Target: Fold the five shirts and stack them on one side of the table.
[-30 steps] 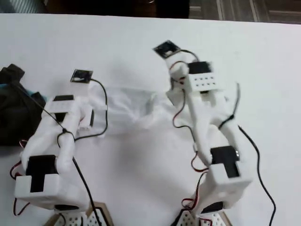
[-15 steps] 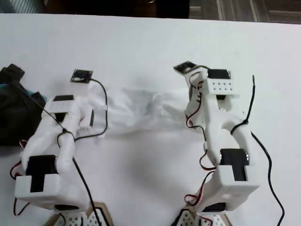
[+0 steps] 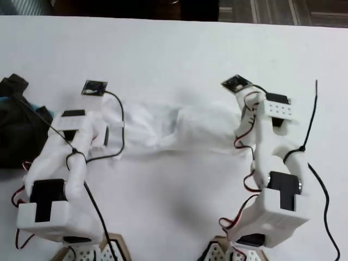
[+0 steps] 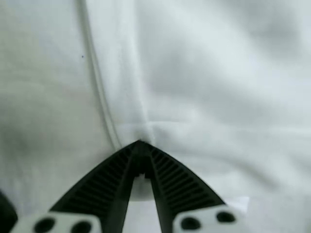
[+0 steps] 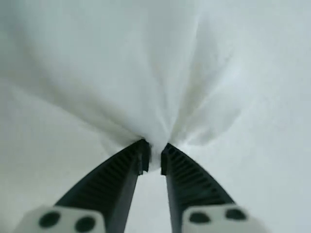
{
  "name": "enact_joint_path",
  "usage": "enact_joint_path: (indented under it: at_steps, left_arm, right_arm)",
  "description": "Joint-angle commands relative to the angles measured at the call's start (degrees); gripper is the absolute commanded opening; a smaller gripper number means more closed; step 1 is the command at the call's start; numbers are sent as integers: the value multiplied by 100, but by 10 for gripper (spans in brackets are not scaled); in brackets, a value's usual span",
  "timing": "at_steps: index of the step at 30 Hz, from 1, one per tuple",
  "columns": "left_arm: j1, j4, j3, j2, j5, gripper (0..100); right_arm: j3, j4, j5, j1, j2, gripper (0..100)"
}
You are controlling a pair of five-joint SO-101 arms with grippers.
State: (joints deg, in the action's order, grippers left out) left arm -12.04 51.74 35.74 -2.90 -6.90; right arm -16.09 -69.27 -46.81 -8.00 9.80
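Right gripper (image 5: 154,156) pinches bunched white shirt (image 5: 146,73) fabric; folds fan out from the grip.

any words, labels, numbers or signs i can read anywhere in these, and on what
None: no readable text, number or sign shows on the white shirt, the dark clothes pile or the table.
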Motion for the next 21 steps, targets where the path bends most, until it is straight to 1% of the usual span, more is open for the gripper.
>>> enact_joint_path:
  at_steps: [1, 5, 8, 13, 18, 21]
  left_arm:
    - [62, -26, -163, -18, -44, 28]
    - [62, -26, -163, -18, -44, 28]
    - [62, -26, -163, -18, -44, 28]
    - [62, -26, -163, -18, -44, 28]
    - [62, -26, -163, -18, -44, 28]
    - [62, -26, -163, -18, -44, 28]
  right_arm:
    - [26, 75, -97, -312, -338, 22]
    - [44, 233, -105, -567, -382, 20]
    - [35, 171, -105, -532, -400, 21]
    - [492, -277, 26, -22, -796, 24]
    - [1398, -708, 703, 409, -1446, 30]
    - [1600, -699, 976, 611, -1499, 101]
